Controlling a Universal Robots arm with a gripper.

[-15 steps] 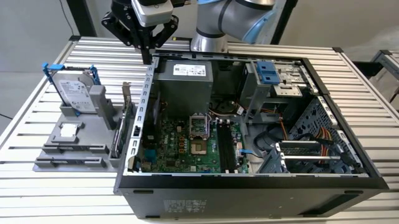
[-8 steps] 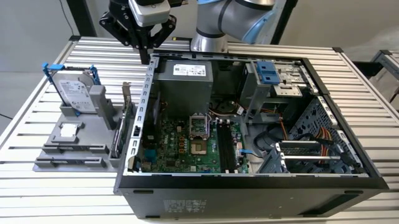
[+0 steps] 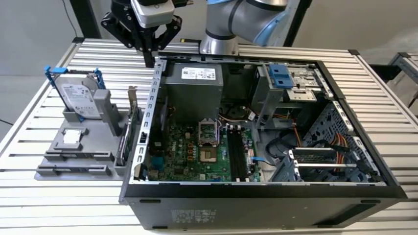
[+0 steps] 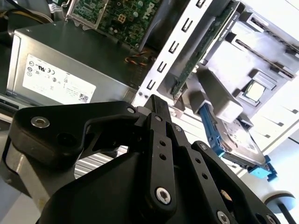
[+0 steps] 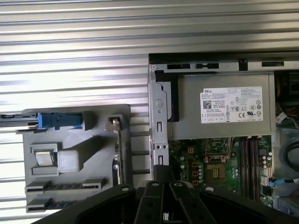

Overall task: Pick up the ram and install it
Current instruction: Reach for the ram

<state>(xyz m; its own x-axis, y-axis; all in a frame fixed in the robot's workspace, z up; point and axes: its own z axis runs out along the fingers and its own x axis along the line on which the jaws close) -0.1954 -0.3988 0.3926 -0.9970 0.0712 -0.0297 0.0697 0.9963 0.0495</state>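
The ram appears as a thin dark strip (image 5: 65, 185) set on edge in a long slot at the near end of the grey holder (image 3: 62, 128), also seen in the exterior view as the strip (image 3: 77, 156). My gripper (image 3: 150, 59) hangs high above the rear left corner of the open computer case (image 3: 154, 105), far from that slot. Its fingers are shut together with nothing between them in both wrist views, at the gripper (image 5: 161, 171) and the gripper (image 4: 158, 106). The motherboard's long memory slots (image 3: 236, 155) run beside the processor socket (image 3: 207, 156).
On the holder a silver hard drive with blue rails (image 3: 80, 98) stands upright, and a card with a metal bracket (image 3: 132, 125) stands by the case wall. The power supply (image 5: 224, 105) fills the case's rear corner. Cables (image 3: 326, 142) and drive bays (image 3: 287, 81) crowd the exterior view's right.
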